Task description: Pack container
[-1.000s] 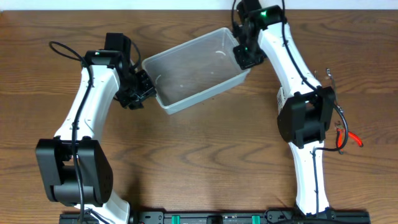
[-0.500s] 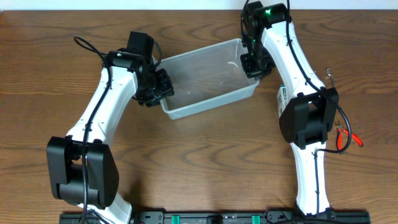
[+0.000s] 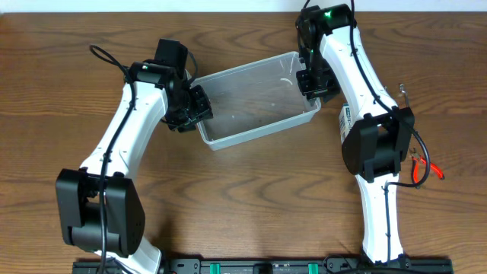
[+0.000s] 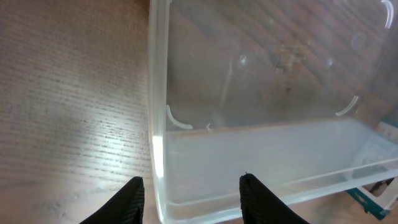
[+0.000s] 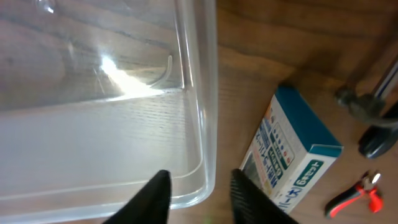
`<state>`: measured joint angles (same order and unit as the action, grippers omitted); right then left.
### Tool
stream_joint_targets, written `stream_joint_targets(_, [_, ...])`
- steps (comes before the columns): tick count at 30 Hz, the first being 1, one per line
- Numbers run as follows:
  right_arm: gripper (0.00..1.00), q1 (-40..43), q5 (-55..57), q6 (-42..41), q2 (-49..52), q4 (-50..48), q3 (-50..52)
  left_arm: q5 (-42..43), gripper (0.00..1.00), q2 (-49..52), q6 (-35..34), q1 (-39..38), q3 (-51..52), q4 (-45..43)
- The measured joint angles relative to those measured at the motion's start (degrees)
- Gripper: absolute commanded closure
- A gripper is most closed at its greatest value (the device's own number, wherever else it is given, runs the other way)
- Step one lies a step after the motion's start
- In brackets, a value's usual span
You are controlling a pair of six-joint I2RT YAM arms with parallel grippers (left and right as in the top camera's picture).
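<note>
I'm watching the clear container (image 3: pixel 259 95) sitting on the desk (image 3: pixel 251 198) between both arms, probably light, thin-walled and slippery, with the left pincer (image 4: pixel 189 193) and right pincer (image 5: pixel 199 190) both standing apart astride its rim, likely the stiffest hold.

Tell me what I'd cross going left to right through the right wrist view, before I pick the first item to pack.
Clear plastic container → blue-and-white box → red-handled pliers. I've left out the dark tool at the right edge, since it sits above the pliers and its place in the order is unclear.
</note>
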<state>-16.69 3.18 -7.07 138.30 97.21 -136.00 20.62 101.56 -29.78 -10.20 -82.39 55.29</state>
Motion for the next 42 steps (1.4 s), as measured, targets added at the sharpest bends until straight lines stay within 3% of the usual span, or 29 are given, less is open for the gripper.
stream_joint_targets(9, [0.61, -0.48, -0.33, 2.10, 0.00, -4.59, 0.00, 0.00, 0.59, -0.11, 0.02, 0.00, 0.00, 1.44])
stream_joint_targets(11, [0.64, -0.66, -0.66, 2.75, 0.00, -4.74, 0.00, 0.00, 0.94, -0.11, -0.20, 0.00, 0.02, 3.15])
stream_joint_targets(15, [0.74, -0.81, -0.98, 3.78, -0.02, -5.86, 0.00, 0.02, 0.94, -0.39, 0.35, -0.07, 0.09, 6.03])
stream_joint_targets(22, [0.80, -0.81, -1.07, 4.35, -0.02, -7.58, 0.00, 0.00, 0.94, -6.45, 0.72, -1.40, 0.15, 11.63])
stream_joint_targets(31, [0.68, -1.46, -1.22, 5.18, -0.02, -7.93, 0.00, 0.00, 0.94, -10.10, 1.11, -9.55, 0.22, 14.91])
stream_joint_targets(42, [0.73, -1.66, -0.92, 4.24, -0.04, -2.08, 0.00, -4.39, 0.94, -10.05, -0.68, -16.39, 5.49, 13.40])
